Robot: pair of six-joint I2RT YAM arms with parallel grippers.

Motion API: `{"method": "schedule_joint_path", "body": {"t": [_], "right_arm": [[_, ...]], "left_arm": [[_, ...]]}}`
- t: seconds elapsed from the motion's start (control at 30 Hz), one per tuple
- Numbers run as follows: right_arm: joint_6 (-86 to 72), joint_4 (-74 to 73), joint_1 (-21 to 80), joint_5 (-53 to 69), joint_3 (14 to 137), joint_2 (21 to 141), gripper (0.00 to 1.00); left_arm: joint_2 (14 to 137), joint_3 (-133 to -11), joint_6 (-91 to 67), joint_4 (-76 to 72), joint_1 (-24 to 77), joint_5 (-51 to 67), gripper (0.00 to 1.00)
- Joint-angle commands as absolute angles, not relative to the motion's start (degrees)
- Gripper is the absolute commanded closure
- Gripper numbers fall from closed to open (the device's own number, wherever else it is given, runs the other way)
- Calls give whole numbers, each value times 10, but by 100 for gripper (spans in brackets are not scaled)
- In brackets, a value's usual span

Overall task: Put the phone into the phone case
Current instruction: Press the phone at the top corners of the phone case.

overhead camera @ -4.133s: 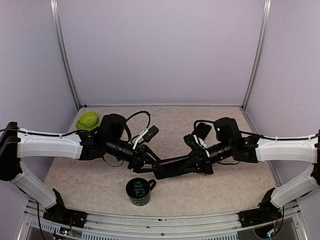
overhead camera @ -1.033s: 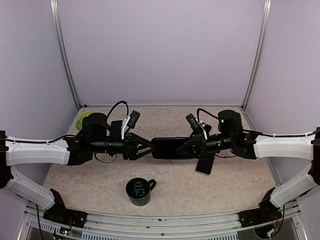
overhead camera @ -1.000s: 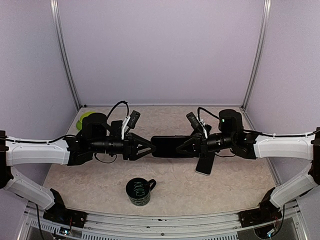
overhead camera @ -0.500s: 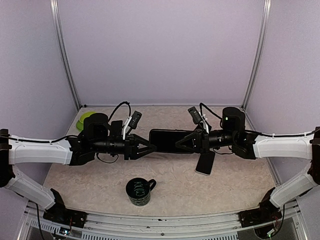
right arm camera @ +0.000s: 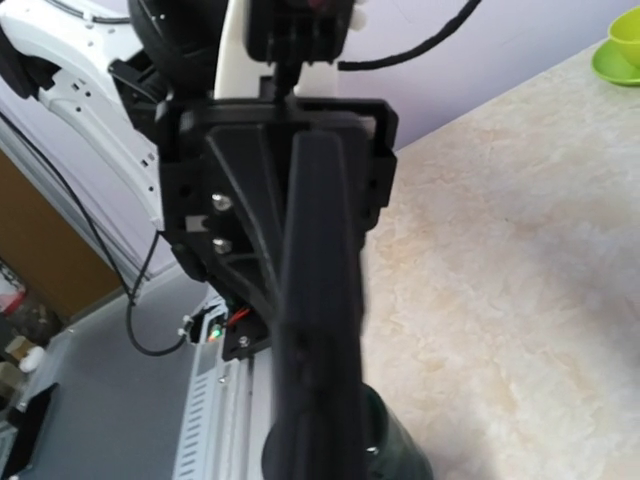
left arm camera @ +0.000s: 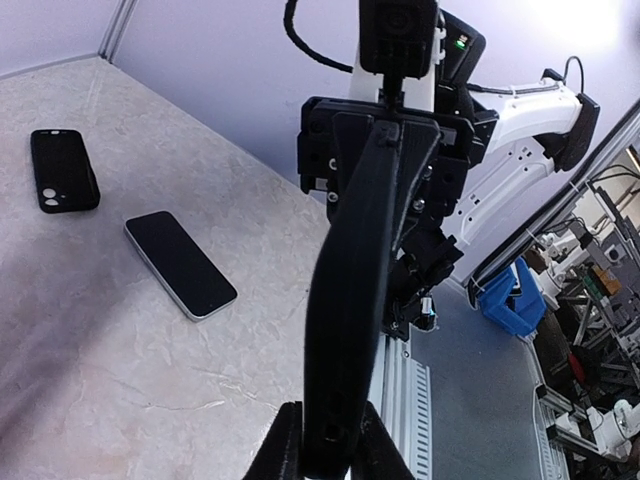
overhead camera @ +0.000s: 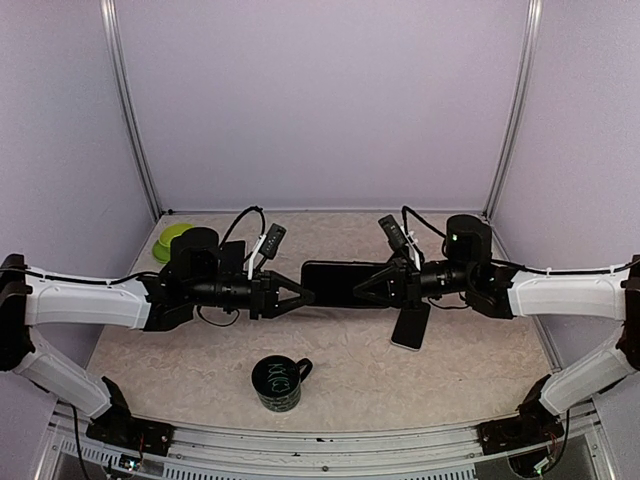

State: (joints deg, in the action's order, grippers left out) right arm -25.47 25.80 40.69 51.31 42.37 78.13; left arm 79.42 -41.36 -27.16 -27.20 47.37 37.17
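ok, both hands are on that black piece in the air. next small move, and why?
Probably open the left hand and free it for the phone. Both hands pinch the black piece, apparently the case, by its ends in mid-air, the right hand opposite, while the phone lies on the table.
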Motion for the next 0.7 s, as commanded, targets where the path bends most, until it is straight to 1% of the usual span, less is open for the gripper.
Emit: {"method": "schedule_joint_path", "body": {"t": [0.0, 0.1, 0.2, 0.27, 0.5, 0.57, 0.67], "right_arm": [[-224, 280, 405, 484, 425, 769, 100], [-240, 292, 404, 504, 424, 773, 100], [-250, 298, 403, 534, 427, 778, 100], [-256, 300, 403, 550, 428, 781, 100], [-282, 310, 403, 572, 429, 802, 100], [-285, 311, 403, 574, 429, 808, 100], [-280, 303, 403, 574, 428, 816, 100]], "left_arm": [[797, -413, -292, -293, 470, 372, 70], [792, -412, -287, -287, 465, 374, 57], [783, -411, -279, -279, 454, 373, 48], [775, -410, -273, -273, 447, 370, 45], [769, -428, -245, -244, 442, 354, 45], [773, -433, -242, -243, 442, 352, 47], [780, -443, -243, -246, 442, 356, 54]]}}
